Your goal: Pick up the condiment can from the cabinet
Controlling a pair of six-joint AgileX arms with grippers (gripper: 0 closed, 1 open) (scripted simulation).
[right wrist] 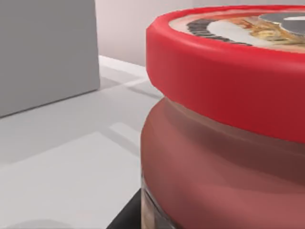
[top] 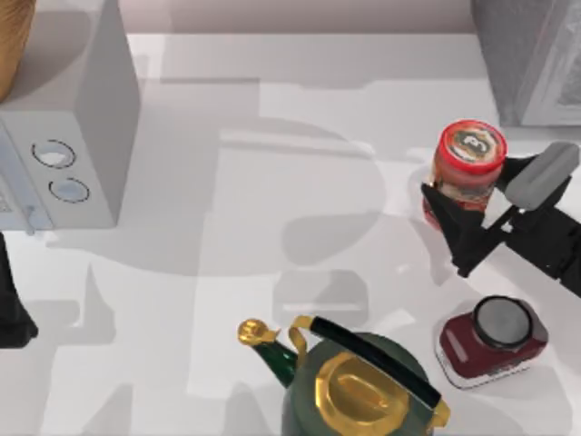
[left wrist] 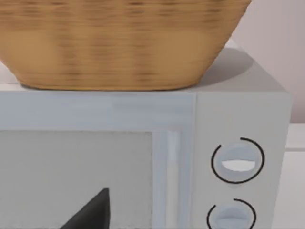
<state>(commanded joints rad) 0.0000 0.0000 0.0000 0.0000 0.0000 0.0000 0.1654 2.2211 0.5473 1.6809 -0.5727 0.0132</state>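
Right pincer [top: 472,211] spread, straddling condiment can [top: 469,162]; whether fingers touch can unclear.

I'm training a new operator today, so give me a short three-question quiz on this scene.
1. True or false: the right gripper is at the can.
2. What sits on the microwave? A) kettle B) basket C) jar
3. Fill in: the jar has a grey ____.

Key: 1. True; its fingers flank the can, near the table's right side. 2. B, the basket; the kettle stands on the table. 3. lid.
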